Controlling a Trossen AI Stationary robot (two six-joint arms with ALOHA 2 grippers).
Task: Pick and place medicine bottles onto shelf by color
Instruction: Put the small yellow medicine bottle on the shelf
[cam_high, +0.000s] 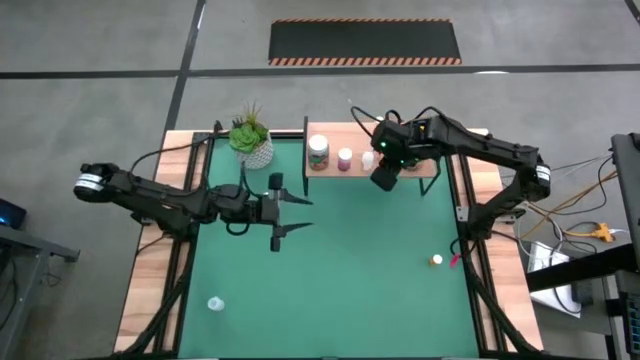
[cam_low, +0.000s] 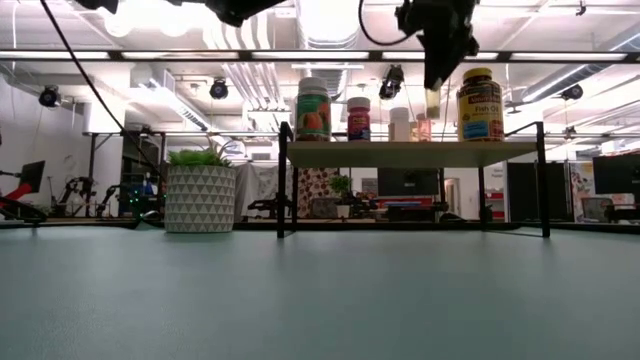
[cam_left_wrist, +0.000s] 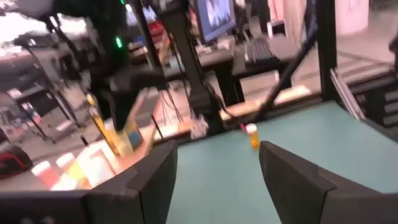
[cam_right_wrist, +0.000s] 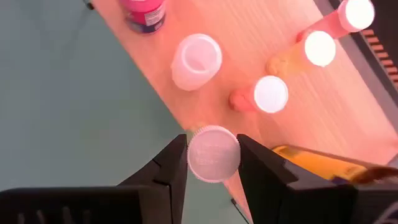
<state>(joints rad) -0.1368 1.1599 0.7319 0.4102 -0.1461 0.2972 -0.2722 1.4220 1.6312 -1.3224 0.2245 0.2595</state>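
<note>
The shelf (cam_high: 425, 168) stands at the table's far edge. On it are a white-capped bottle (cam_high: 318, 152) with a green label, a pink one (cam_high: 345, 158), several small white-capped bottles (cam_right_wrist: 267, 94) and a larger amber jar (cam_low: 480, 103). My right gripper (cam_high: 384, 178) is above the shelf's near edge, shut on a small white-capped yellowish bottle (cam_low: 432, 98). My left gripper (cam_high: 300, 214) is open and empty over the green mat's middle. An orange bottle (cam_high: 436, 260) stands on the mat at the right. A white one (cam_high: 214, 303) stands on the mat at the near left. My right gripper pinches the small bottle's white cap (cam_right_wrist: 213, 154) between its two fingers, one on each side. The fingers come from above, pointing down. The bottle hangs upright below them, clear of the shelf top.
A green plant in a white pot (cam_high: 250, 140) stands left of the shelf. Open green mat (cam_high: 350, 290) lies in front of the shelf. The light wood table border (cam_high: 150, 290) runs down both sides.
</note>
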